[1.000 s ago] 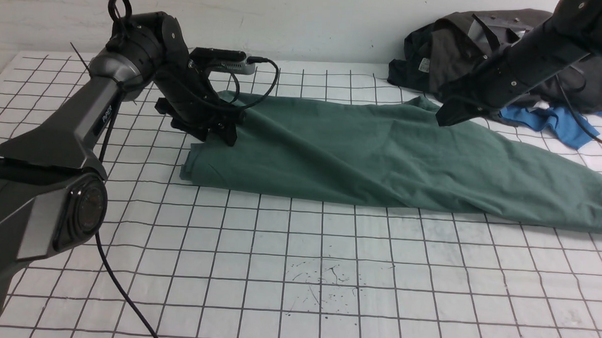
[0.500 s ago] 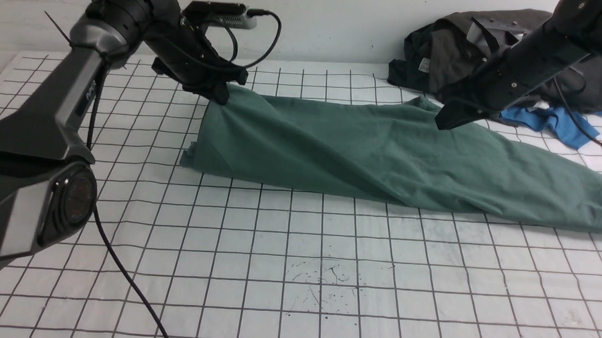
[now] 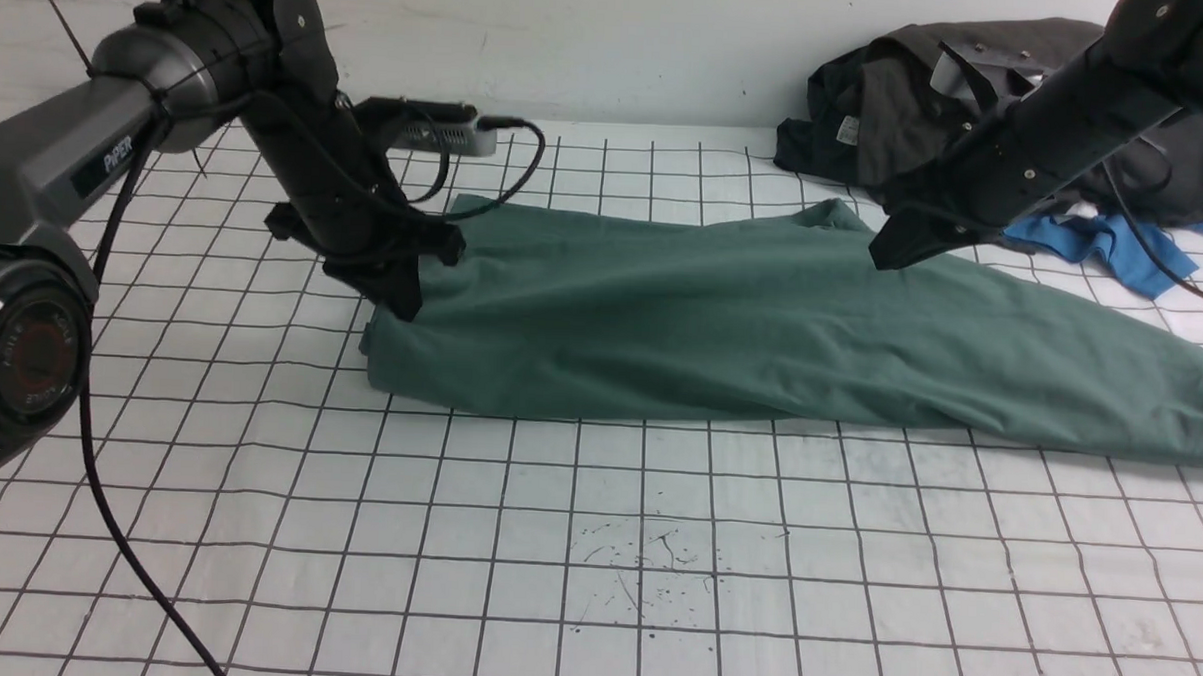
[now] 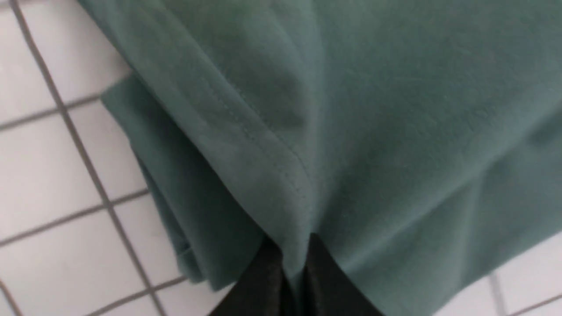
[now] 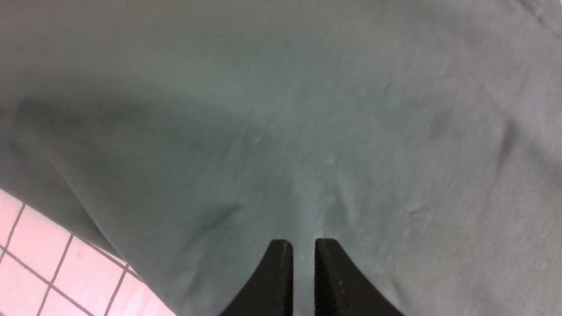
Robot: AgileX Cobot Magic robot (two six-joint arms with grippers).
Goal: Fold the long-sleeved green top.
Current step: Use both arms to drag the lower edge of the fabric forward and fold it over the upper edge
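Note:
The green long-sleeved top (image 3: 722,322) lies stretched across the gridded table, a sleeve running off to the right. My left gripper (image 3: 402,306) is at the top's left end and is shut on its stitched hem. In the left wrist view the hem fold (image 4: 272,175) runs down between the black fingers (image 4: 327,285). My right gripper (image 3: 883,253) hovers over the top's far right part. In the right wrist view its fingers (image 5: 281,272) stand almost together, with green cloth (image 5: 307,131) spread below them.
A heap of dark grey-black garments (image 3: 869,117) lies at the back right, with a small blue garment (image 3: 1115,246) beside it. The left arm's cable (image 3: 124,551) hangs over the front left. The white gridded cover (image 3: 595,538) spreads toward me.
My left gripper shut on the top's left hem, lifted it high, then came down toward the near left with it. The right arm has hardly moved.

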